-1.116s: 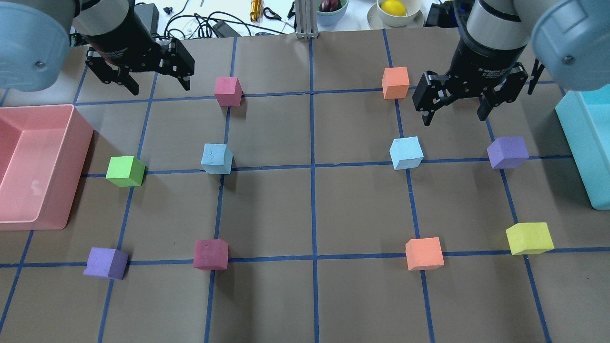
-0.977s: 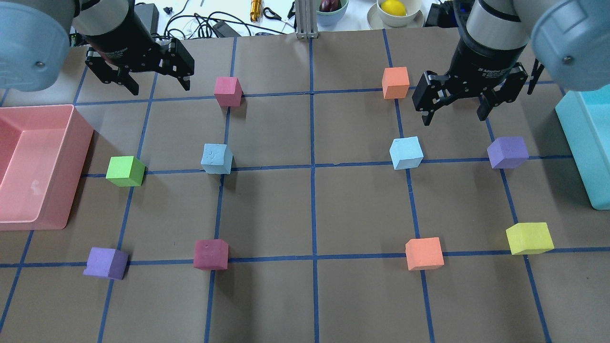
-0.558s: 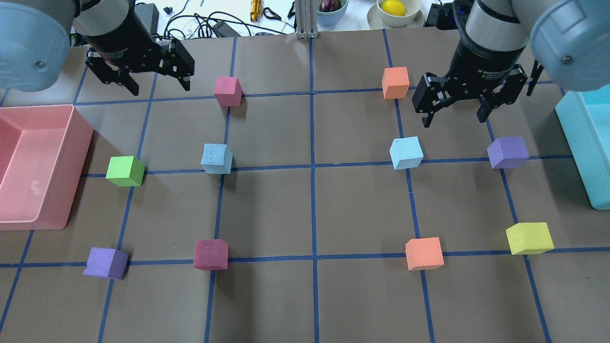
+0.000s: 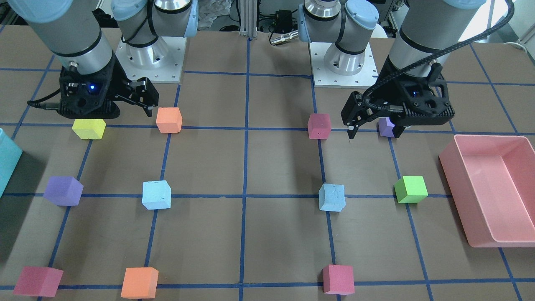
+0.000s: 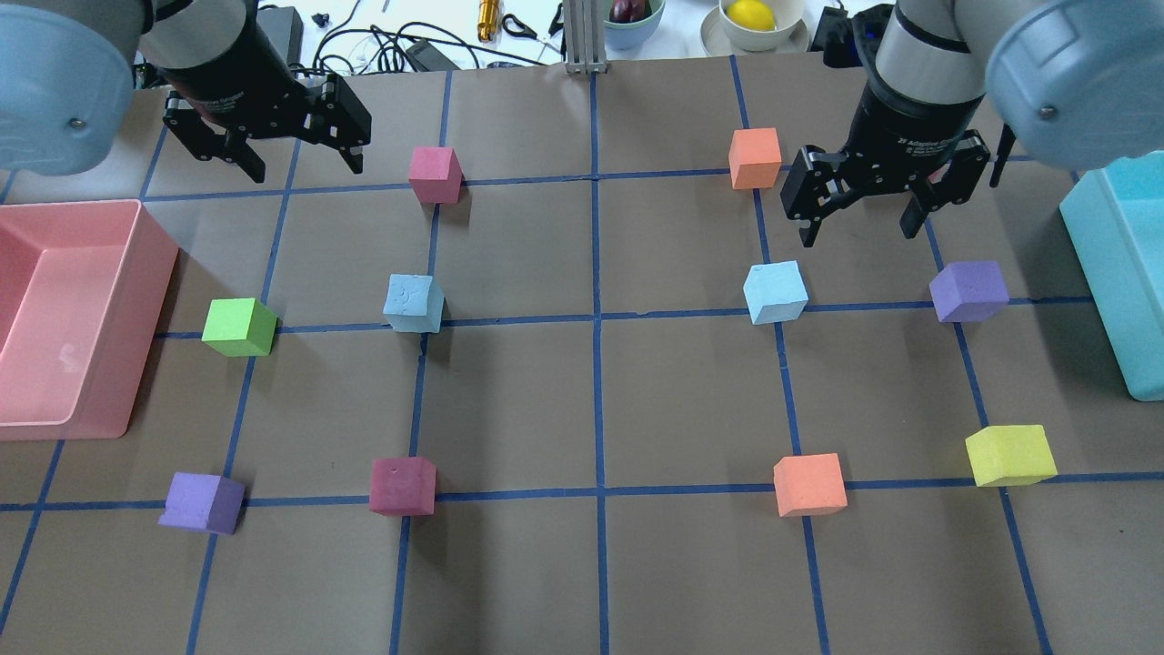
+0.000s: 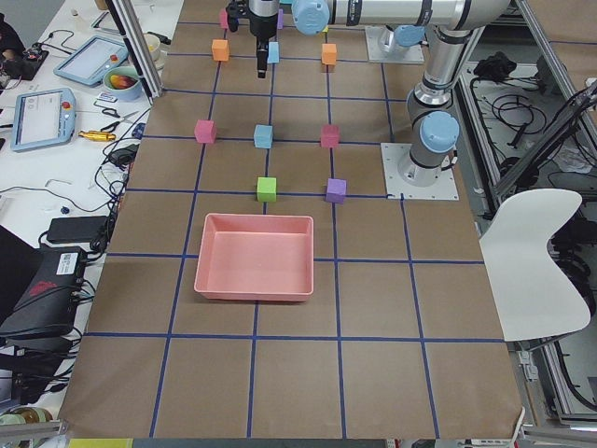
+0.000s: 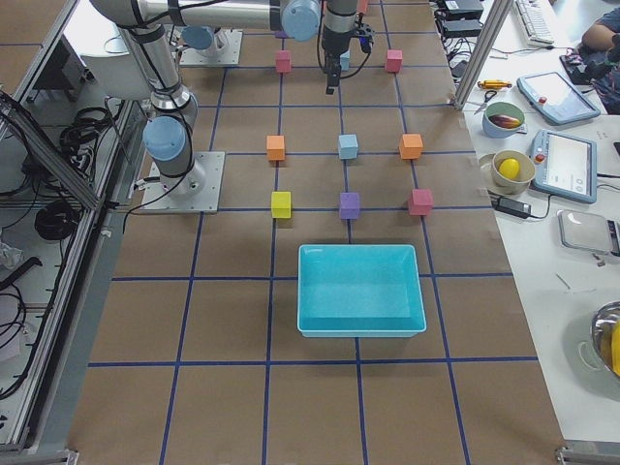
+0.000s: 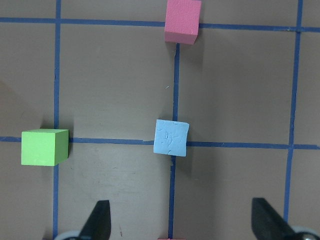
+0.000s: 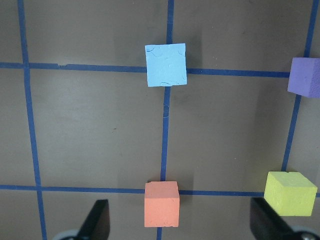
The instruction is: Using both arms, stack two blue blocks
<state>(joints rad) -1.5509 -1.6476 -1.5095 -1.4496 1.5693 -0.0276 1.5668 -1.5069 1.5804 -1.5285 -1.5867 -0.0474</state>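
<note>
Two pale blue blocks stand apart on the brown table, one on the left (image 5: 414,304) and one on the right (image 5: 775,292). My left gripper (image 5: 306,168) is open and empty, raised behind and to the left of the left blue block, which shows in the left wrist view (image 8: 171,137) ahead of the open fingers (image 8: 100,222). My right gripper (image 5: 858,236) is open and empty, raised just behind and right of the right blue block, which shows in the right wrist view (image 9: 166,65). In the front view the blocks are at the view's left (image 4: 156,195) and right (image 4: 332,197).
A pink bin (image 5: 150,300) stands at the left edge and a teal bin (image 5: 1109,273) at the right edge. Several other cubes sit on the grid: pink (image 5: 435,174), orange (image 5: 755,157), purple (image 5: 968,290), green (image 5: 239,327), yellow (image 5: 1009,454).
My right gripper has moved down a little toward the table and stays open. The left arm and all blocks have not moved.
</note>
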